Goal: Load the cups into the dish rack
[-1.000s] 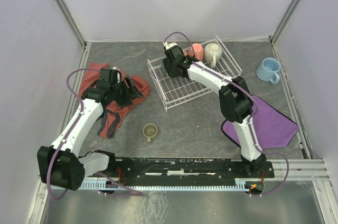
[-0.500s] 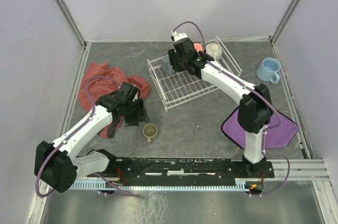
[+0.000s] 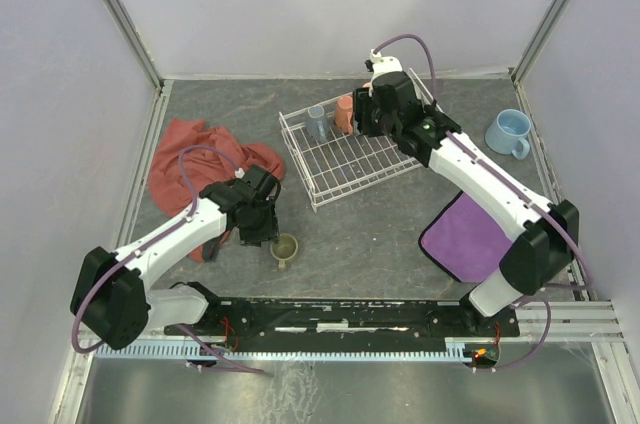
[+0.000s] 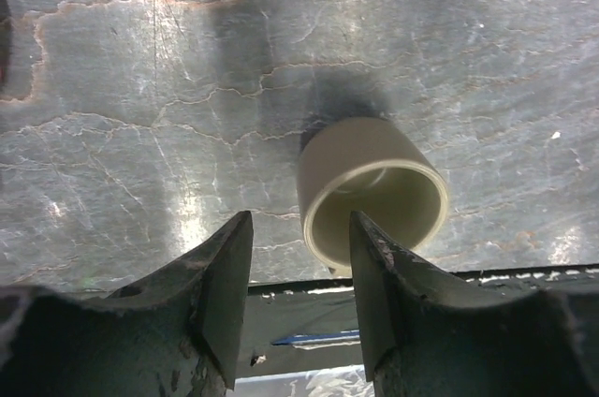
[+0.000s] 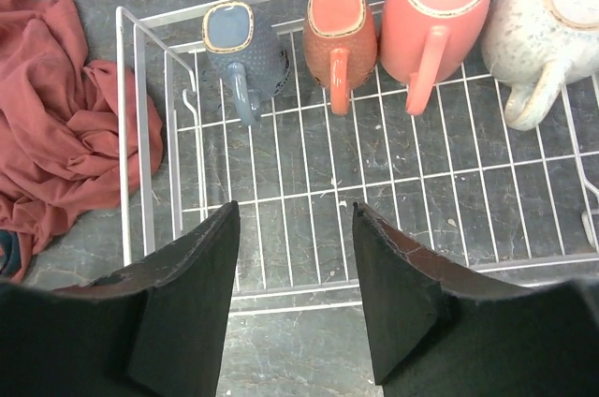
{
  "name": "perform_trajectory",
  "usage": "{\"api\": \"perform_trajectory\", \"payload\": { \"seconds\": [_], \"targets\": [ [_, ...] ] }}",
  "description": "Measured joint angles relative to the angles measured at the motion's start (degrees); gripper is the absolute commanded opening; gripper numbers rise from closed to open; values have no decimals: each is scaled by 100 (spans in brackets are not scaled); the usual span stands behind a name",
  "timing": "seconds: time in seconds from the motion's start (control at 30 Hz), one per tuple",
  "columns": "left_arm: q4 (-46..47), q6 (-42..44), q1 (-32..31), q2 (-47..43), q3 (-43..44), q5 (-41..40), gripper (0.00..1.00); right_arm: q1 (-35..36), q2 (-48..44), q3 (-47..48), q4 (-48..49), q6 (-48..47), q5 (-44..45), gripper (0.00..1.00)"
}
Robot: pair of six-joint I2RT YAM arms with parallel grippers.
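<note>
The left fingers [image 4: 234, 266] are held low over the worktop [image 3: 370, 234], spread apart with nothing between them. The olive mug [image 4: 372, 193] is seen just beyond their tips, mouth open to the camera. It is set off toward 1 finger rather than centred in the gap, and whether it is touched cannot be told. In the top view this mug is found on the bare worktop in front of the rack [image 3: 350, 169], to the right of the red cloth [image 3: 190, 159] heaped on the left.

The right fingers [image 5: 211, 266] are also spread and empty, held above the rack's wire floor. 4 mugs are lined up along the rack's far side: the grey-blue mug [image 5: 245, 46] by the left corner, then the orange mug [image 5: 340, 32], the salmon mug [image 5: 440, 8] and the cream mug [image 5: 552, 13]. Each is just beside the next, and all 4 handles are turned toward the wrist camera. From above only the first 2 are seen; the other 2 are hidden by the right arm.

The light blue mug [image 3: 508, 134] is found outside the rack, on the worktop near the right wall, well apart from both pairs of fingers. A purple cloth [image 3: 465, 239] is spread flat on the right, partly covered by the right arm.
</note>
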Motion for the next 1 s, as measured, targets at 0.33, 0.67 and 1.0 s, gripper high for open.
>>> {"api": "perform_trajectory", "payload": {
  "seconds": [0.33, 0.67, 1.0],
  "targets": [
    [409, 42, -114, 411, -168, -146, 40, -39, -579, -424, -181, 79, 9, 60],
    [704, 55, -323, 787, -302, -120, 4, -94, -863, -610, -293, 94, 20, 60],
    [555, 31, -356, 726, -17, -79, 3, -157, -1038, -466, -1010, 282, -682, 62]
  ]
}}
